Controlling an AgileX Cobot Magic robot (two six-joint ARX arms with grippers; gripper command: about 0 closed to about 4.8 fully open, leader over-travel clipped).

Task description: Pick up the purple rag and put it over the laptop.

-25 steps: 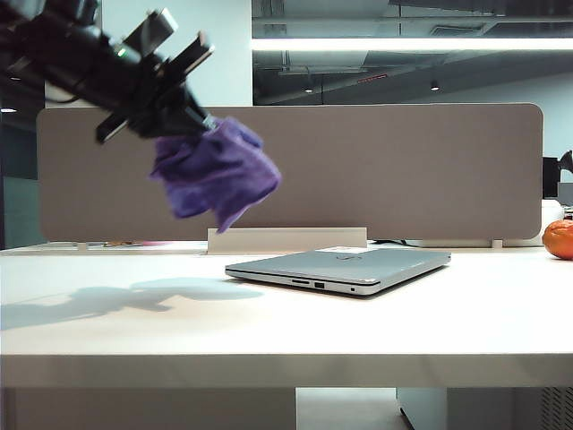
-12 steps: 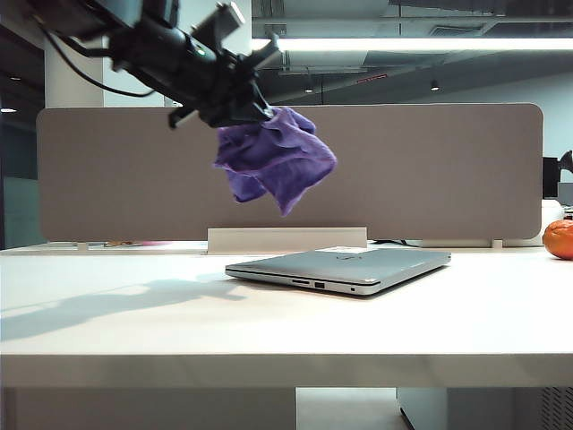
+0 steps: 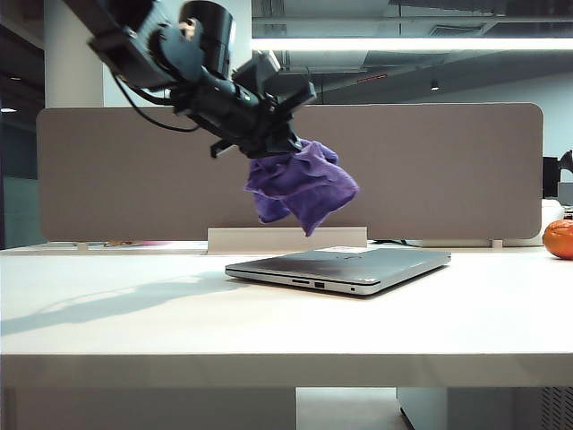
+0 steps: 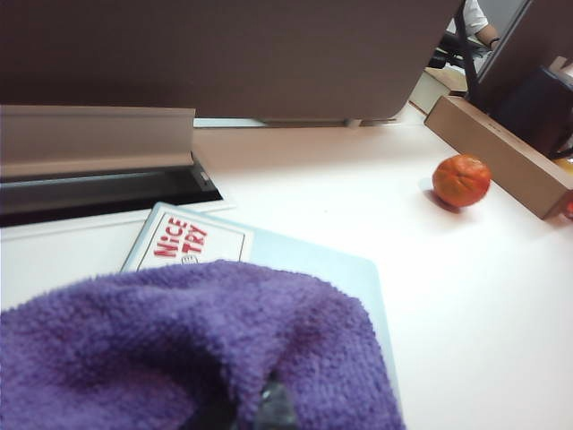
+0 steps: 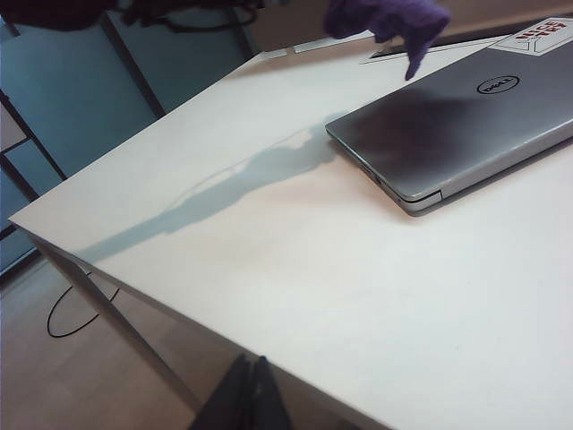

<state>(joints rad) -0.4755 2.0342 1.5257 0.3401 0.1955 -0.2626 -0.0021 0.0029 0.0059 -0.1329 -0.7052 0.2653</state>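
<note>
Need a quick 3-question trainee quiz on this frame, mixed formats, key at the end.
1. True or false: the purple rag already lies flat on the laptop.
2. Multiple choice: which object sits at the far right of the table in the exterior view? A) an orange fruit B) a mug C) a keyboard
3. Short answer: which gripper carries the rag, and where is it relative to the laptop?

Key
1. False. The rag hangs in the air above the closed lid.
2. A, the orange fruit.
3. The left gripper, shut on the rag, above the laptop's left part. The right gripper is shut, holds nothing, and is off the table's near edge.
</note>
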